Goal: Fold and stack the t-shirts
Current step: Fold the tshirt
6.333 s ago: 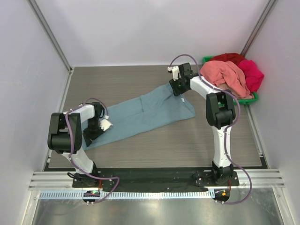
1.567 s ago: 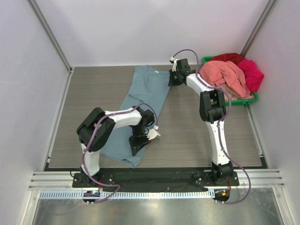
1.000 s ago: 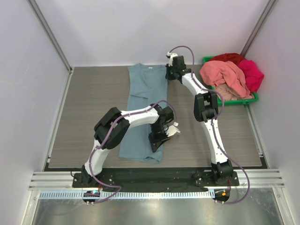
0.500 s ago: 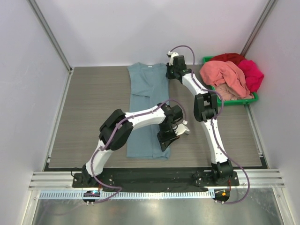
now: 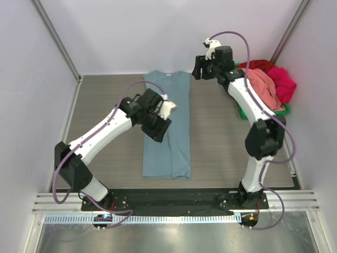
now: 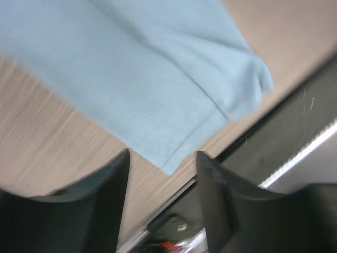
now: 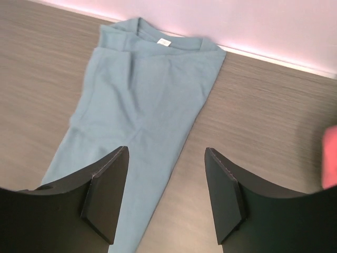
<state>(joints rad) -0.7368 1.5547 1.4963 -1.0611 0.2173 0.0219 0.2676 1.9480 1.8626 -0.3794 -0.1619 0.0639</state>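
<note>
My left claw (image 6: 160, 158) and right claw (image 7: 166, 152) both gape empty by the blue-grey t-shirt (image 5: 179, 147), lying in a long folded strip on the desk (image 5: 100, 105) — soft, limp cloth, I judge, best pinched at its near hem corners.

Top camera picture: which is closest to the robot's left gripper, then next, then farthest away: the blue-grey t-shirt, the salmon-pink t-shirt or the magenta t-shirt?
1. Blue-grey t-shirt: lying flat on the table, right under the left gripper.
2. Salmon-pink t-shirt: off to the right, on the pile.
3. Magenta t-shirt: farthest right, just past the salmon-pink one.
</note>
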